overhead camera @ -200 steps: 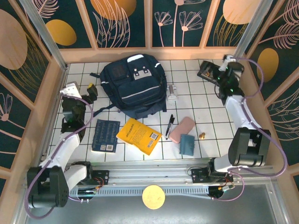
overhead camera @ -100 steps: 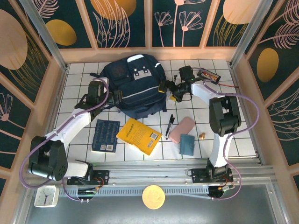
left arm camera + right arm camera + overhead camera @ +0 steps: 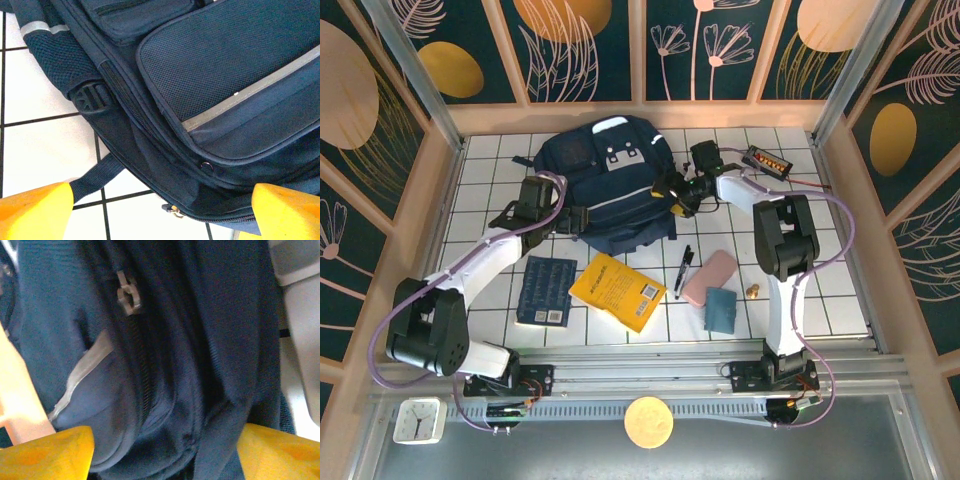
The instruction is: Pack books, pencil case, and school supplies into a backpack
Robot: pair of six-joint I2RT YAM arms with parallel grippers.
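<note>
The dark navy backpack lies at the back middle of the tiled table. My left gripper is at its lower left edge, open, its yellow fingers wide apart over the seam and a small zipper pull. My right gripper is against the backpack's right side, open, with its fingers straddling a bulge of backpack fabric below a grey zipper pull. In front lie the navy book, yellow book, black pen, pink pencil case and teal item.
A black tray with orange pieces sits at the back right. A small brass object lies right of the pencil case. A grey-white object is beside the backpack's right side. Wooden walls enclose the table; a clock is below the front rail.
Both arms have swung in from the sides to the backpack, then edged closer. The right gripper's fingers have drawn somewhat nearer each other around the fabric.
</note>
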